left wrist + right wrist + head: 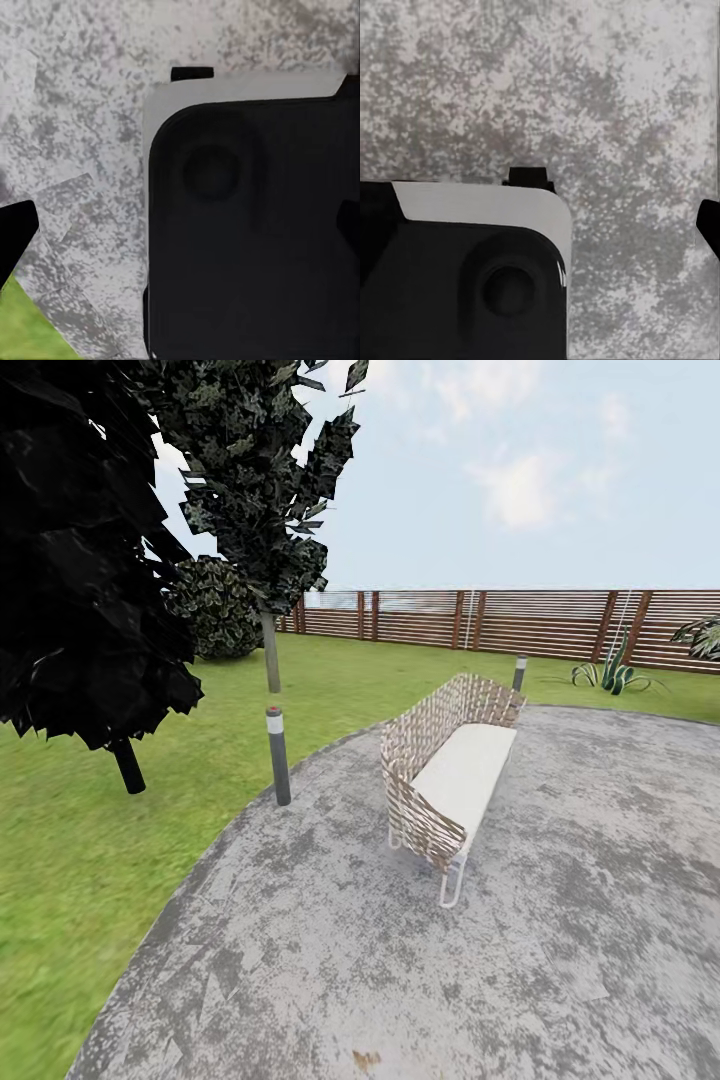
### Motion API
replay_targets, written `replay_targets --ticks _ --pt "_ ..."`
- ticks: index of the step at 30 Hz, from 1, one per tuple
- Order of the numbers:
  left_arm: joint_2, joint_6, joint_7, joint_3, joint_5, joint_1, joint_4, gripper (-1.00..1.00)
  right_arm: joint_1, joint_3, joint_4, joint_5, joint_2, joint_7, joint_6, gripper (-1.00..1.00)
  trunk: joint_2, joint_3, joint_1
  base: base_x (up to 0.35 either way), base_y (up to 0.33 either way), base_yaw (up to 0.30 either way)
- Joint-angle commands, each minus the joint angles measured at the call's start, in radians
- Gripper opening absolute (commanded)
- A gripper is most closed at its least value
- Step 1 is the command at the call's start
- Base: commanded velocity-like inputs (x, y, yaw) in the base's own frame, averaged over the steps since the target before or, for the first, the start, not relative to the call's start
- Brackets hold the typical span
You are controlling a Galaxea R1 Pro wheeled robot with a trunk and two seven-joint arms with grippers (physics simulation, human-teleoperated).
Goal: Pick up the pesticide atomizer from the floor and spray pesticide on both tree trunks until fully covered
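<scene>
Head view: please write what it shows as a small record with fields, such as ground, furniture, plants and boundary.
ground: grey stone paving in front, green lawn to the left and behind
furniture: woven bench with a white seat, standing on the paving
posts: two short bollards, one near, one behind the bench
plants: dark leafy trees at the left, round bush, spiky plant by the fence
boundary: brown slat fence
atomizer: not seen here

Both wrists point straight down over the robot's dark base [247, 225] — jaws unreadable.
</scene>
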Motion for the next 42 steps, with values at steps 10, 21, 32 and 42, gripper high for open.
replay_targets --ticks 10,21,32,42 --pt "0.012 -0.003 -0.005 0.067 0.043 -0.136 -0.359 1.00 -0.017 -0.001 -0.363 0.000 -0.017 0.008 -0.223 1.00 -0.001 -0.001 0.000 0.000 0.000 0.000" --pt "0.092 -0.184 -0.007 0.098 0.048 -0.133 -0.294 1.00 -0.018 0.003 -0.355 0.002 -0.017 0.006 -0.227 1.00 -0.001 -0.001 0.000 0.000 -0.016 0.022" --pt "0.087 -0.227 -0.007 0.095 0.051 -0.133 -0.261 1.00 -0.018 0.006 -0.355 0.002 -0.017 0.004 -0.228 1.00 -0.001 -0.001 0.000 -0.237 -0.074 0.158" --pt "0.086 -0.228 -0.007 0.095 0.050 -0.133 -0.256 1.00 -0.018 0.001 -0.352 0.002 -0.016 0.001 -0.229 1.00 -0.001 -0.001 0.000 -0.232 -0.027 0.276"
